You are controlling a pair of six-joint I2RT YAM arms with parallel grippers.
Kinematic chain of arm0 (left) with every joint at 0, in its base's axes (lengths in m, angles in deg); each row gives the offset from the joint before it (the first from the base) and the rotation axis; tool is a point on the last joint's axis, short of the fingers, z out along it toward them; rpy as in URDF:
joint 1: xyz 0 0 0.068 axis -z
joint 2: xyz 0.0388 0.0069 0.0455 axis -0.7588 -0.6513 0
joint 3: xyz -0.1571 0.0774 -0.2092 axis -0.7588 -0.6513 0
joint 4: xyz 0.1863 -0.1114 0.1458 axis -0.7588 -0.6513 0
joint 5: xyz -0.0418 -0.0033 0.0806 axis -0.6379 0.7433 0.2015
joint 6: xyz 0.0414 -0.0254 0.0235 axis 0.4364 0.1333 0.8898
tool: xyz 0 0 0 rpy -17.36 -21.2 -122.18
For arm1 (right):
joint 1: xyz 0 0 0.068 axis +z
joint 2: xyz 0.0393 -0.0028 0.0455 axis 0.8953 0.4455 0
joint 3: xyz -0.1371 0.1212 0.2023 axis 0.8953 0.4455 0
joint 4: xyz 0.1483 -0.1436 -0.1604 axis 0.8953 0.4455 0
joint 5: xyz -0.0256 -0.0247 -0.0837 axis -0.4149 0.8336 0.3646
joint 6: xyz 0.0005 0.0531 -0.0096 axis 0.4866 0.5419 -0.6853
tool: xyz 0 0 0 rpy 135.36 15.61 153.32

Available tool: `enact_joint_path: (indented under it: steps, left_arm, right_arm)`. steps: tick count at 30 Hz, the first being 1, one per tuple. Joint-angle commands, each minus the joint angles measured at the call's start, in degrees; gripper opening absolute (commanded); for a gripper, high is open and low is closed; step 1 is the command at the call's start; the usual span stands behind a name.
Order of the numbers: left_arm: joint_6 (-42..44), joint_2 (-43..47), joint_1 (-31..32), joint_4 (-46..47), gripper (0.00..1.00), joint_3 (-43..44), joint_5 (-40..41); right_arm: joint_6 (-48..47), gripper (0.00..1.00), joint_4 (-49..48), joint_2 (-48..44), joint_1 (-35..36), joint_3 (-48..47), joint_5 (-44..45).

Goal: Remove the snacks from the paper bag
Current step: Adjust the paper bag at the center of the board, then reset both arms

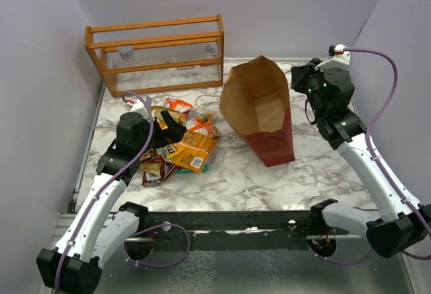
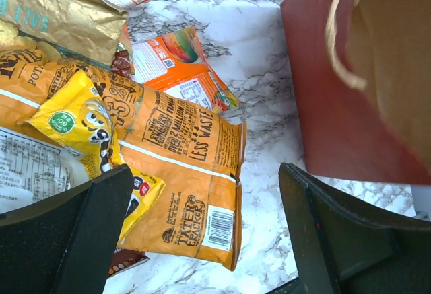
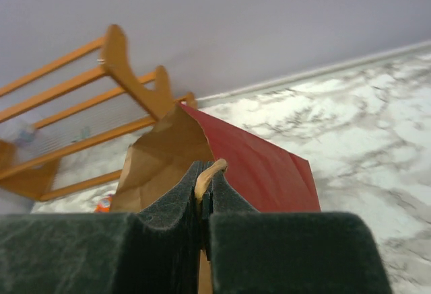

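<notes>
Pinching the paper bag [image 1: 269, 147] by its right cord handle: right gripper [image 3: 204, 196] is fully closed, with the cord looping out between its fingers. The bag stands on the tabletop [image 1: 236, 183] with its mouth spread open, brown inside showing, red outside facing the arms.

Left gripper [image 2: 202, 240] is spread wide, holds nothing, and hovers left of the bag over the snacks [image 1: 188, 147]. The snacks lie in a loose overlapping pile left of the bag, those in view all outside it. Orange cracker packet [image 2: 182, 173] is nearest the bag, yellow packet [image 2: 77, 122] overlaps its left part, gold packet [image 2: 60, 11] lies beyond.

A strip of bare marble separates the orange packet's right edge from the bag's red wall; they don't touch. The other cord handle [image 2: 340, 35] hangs on that side.

Wooden rack [image 1: 155, 52] sits beyond and left of the bag, near its far-left corner but apart from it. Bare tabletop runs from the bag's near side to the arm rail [image 1: 236, 220]. Right of the bag there is only the right arm [image 1: 363, 153], then the wall [image 1: 404, 38].
</notes>
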Motion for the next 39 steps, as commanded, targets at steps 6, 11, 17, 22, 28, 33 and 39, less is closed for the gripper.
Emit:
enact_joint_path:
  steps: [6, 11, 17, 22, 28, 33, 39]
  left_arm:
    - [1.54, 0.75, -0.32, -0.14, 0.93, 2.78, -3.19]
    - [3.08, 0.48, -0.31, -1.29, 0.93, 3.91, -3.31]
    - [5.03, -0.11, -0.34, -2.26, 0.94, 5.49, -2.33]
    - [6.92, -0.63, -0.31, -3.77, 0.96, 8.36, -1.08]
    - [9.44, 0.14, -0.32, -6.61, 0.97, 11.67, 1.56]
    - [12.0, -0.41, -0.33, -9.81, 0.98, 18.93, 6.33]
    - [15.2, -1.31, -0.35, -10.51, 0.98, 32.2, 9.7]
  right_arm:
    - [-0.36, 0.02, 2.64, -0.18, -15.35, 7.68, -7.14]
    - [-1.9, 0.03, 3.22, -4.03, -17.76, 12.59, -4.44]
    - [-4.7, 0.19, 3.07, -8.57, -17.92, 15.13, -4.67]
    - [-6.2, 0.55, 7.41, -10.84, -17.94, 10.43, -6.38]
    - [-7.13, 0.99, 13.3, -15.41, -17.93, 5.31, -7.11]
    - [-10.16, 0.99, 15.72, -20.02, -17.92, 1.74, -14.4]
    - [-10.78, 0.99, 18.68, -21.46, -16.91, -8.79, -28.4]
